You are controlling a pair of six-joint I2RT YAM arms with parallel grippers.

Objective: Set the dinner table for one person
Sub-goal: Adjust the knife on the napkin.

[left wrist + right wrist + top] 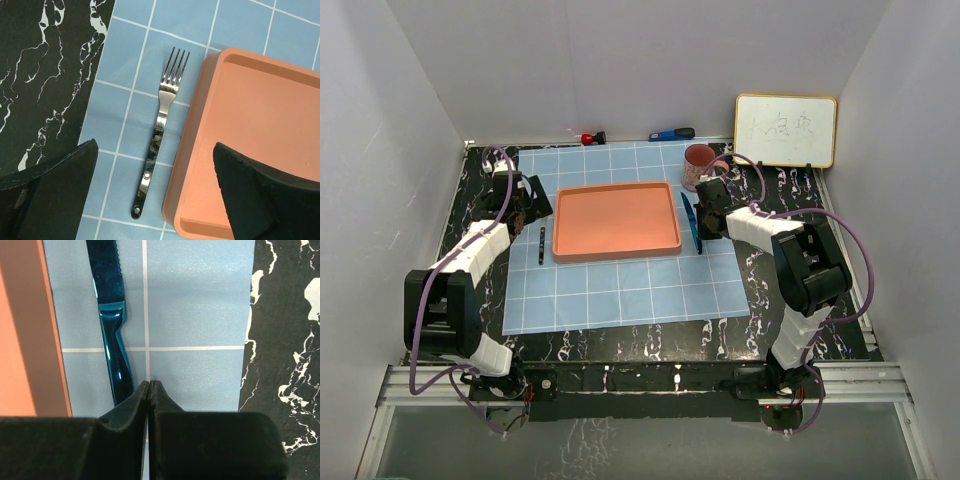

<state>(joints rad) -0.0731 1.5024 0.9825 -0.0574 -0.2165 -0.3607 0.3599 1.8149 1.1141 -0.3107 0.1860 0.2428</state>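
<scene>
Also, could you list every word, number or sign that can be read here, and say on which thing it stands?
Whiteboard: a few faint handwritten marks, too small and faint to read.
Mug: no print that can be read from this view.
Fork, knife, tray, cloth: no writing shows on them.
So there is no text here that can be quoted.

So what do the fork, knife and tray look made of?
Fork: polished steel, going by the mirror glints; darker riveted handle, maybe plastic scales. Knife: glossy blue, serrated blade, coated metal or plastic, unclear which. Tray: matte orange, probably moulded plastic, given its rounded rim.
</scene>
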